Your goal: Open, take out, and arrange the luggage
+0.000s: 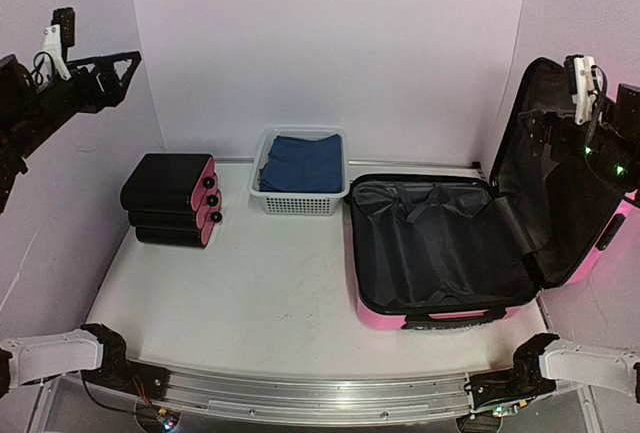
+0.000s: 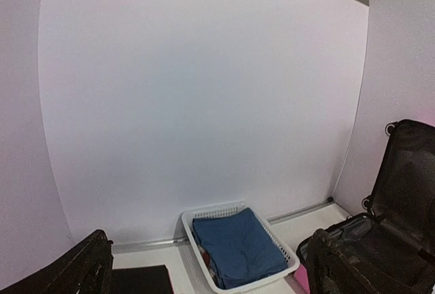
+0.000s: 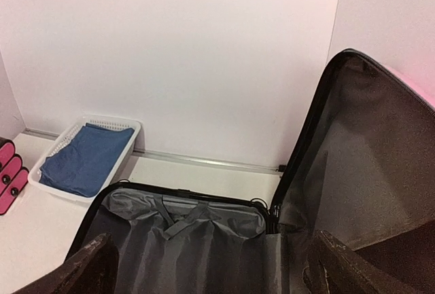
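Up high on the left side, the left claw (image 1: 130, 61) hangs spread wide with nothing between its dark, scuffed fingers (image 2: 81, 270), which sit at the two bottom corners of its wrist view. Across from it, the right claw (image 1: 540, 125) is also spread wide and holds nothing. It is raised in front of the upright lid (image 1: 560, 203), and its worn fingertips (image 3: 340, 267) frame the open case below. That case is the suitcase (image 1: 430, 243), the largest thing on the white table (image 1: 250, 293). It lies open at the right side, a hard glossy pink shell with rounded corners, a black zipper band along its edge and a black handle on the near side. Its lower half rests flat on the table, and the lid stands up toward the right wall. Both halves are lined with wrinkled dark fabric, and in the lower half only that lining and two limp straps (image 1: 430, 198) crossing near the back can be seen. Just beside the suitcase's back left corner sits a white plastic basket (image 1: 300, 203) with mesh walls, which holds a folded blue cloth (image 1: 305, 161). Further left is a small black drawer unit (image 1: 165, 198) with rounded edges. It has three pink fronts, each with a round black knob (image 1: 212, 199). A ribbed metal rail (image 1: 320, 388) runs along the table's near edge.
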